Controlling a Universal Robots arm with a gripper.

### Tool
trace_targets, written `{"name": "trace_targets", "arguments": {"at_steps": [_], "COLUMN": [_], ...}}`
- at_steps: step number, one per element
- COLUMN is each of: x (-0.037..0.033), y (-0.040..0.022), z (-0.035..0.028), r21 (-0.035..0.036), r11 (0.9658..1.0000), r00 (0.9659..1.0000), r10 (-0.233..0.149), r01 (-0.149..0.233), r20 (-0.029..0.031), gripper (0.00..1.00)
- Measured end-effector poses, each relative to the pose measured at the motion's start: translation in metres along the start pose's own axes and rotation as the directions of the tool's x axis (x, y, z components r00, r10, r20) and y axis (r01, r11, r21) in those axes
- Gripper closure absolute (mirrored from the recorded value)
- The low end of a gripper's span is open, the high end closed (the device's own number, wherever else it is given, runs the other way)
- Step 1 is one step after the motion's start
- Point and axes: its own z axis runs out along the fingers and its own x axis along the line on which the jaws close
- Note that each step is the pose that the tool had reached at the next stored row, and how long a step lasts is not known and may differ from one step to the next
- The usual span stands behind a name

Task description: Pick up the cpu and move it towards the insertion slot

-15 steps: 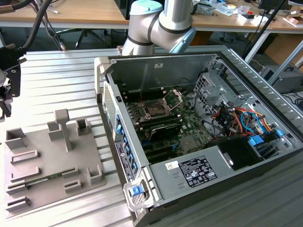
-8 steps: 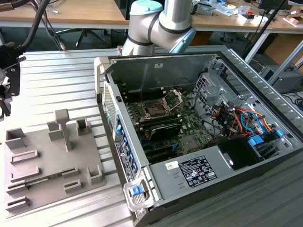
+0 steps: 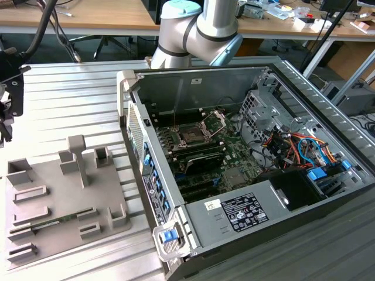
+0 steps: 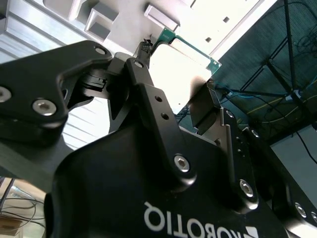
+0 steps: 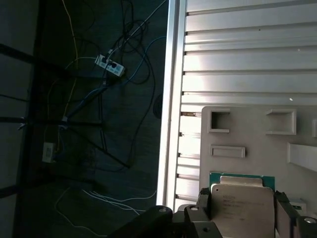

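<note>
**CPU clamped in the gripper, above the grey tray**

The cpu [image 5: 242, 199] sits edge to edge between the gripper's [image 5: 242, 210] two dark fingers [image 5: 204, 204], which press on opposite sides of it. Its pale metal lid faces the first wrist view, with a thin green rim showing along the far edge. In the second wrist view the same chip [image 4: 181, 67] glares white between the black finger links, and one green corner pokes out past the tips.

Directly beyond the fingertips lies the grey plastic tray [image 5: 247, 131] with its rectangular recesses and raised blocks. The tray rests on the ribbed metal table [image 5: 237, 49]. Past the table's edge, well below the gripper, the dark floor carries loose cables [image 5: 124, 124] and a power strip [image 5: 110, 63].

In the exterior view the insertion slot [image 3: 192, 134] lies inside the open computer case [image 3: 234, 76], well apart from the tray [image 3: 53, 193]. The case's near side wall [image 3: 149, 170] stands between tray and slot. The slot's metal load plate [image 3: 215, 120] is tipped up just beside the socket, and bundled wires [image 3: 293, 143] crowd the case further along. The arm's [image 3: 199, 26] grey joint stands behind the case's back wall.
</note>
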Motion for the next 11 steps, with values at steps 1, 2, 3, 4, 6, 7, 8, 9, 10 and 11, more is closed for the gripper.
{"name": "trace_targets", "arguments": {"at_steps": [1,2,3,4,6,7,8,9,10,11], "x": [0.0,0.0,0.0,0.0,0.0,0.0,0.0,0.0,0.0,0.0], "y": [0.0001,0.0001,0.0002,0.0002,0.0003,0.0003,0.0003,0.0004,0.0004,0.0004], "z": [-0.001,-0.0018,-0.0027,-0.0032,-0.0048,-0.0054,-0.006,-0.0066,-0.0076,-0.0083], "r21": [-0.0002,-0.0003,-0.0005,-0.0007,-0.0008,-0.0008,-0.0009,-0.0009,-0.0009,-0.001], "r11": [1.0,1.0,1.0,1.0,1.0,1.0,1.0,1.0,1.0,1.0], "r00": [1.0,1.0,1.0,1.0,1.0,1.0,1.0,1.0,1.0,1.0], "r10": [0.0,0.0,0.0,0.0,0.0,0.0,0.0,0.0,0.0,0.0], "r01": [0.0,0.0,0.0,0.0,0.0,0.0,0.0,0.0,0.0,0.0], "r20": [0.0001,0.0001,0.0001,0.0001,0.0001,0.0001,0.0001,0.0001,0.0001,0.0002], "gripper": [0.45,0.45,0.45,0.45,0.45,0.45,0.45,0.45,0.45,0.45]}}
